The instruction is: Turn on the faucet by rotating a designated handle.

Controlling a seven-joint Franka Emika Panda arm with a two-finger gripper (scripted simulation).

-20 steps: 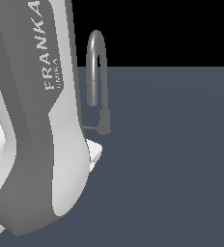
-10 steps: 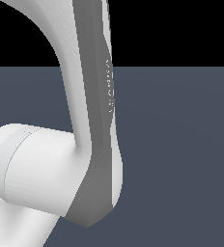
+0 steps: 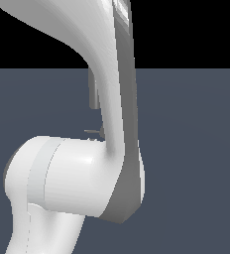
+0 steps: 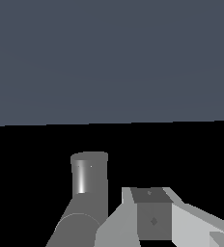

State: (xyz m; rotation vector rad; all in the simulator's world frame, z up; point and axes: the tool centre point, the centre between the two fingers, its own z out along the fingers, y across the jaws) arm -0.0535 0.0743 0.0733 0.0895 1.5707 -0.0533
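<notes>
Behind the white robot arm (image 3: 77,178), the faucet (image 3: 92,92) is mostly hidden.
Only a grey strip of its spout and a thin handle (image 3: 91,131) poking out toward the exterior view's left show past the arm. The wrist view has a grey cylindrical tube close beside the jaws (image 4: 152,217); whether they are spread or pressed together cannot be told.

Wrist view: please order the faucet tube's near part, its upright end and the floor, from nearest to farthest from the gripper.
1. Faucet tube's near part: close beside the gripper.
2. Its upright end: just beyond the near part.
3. Floor: far behind, in the background.
</notes>
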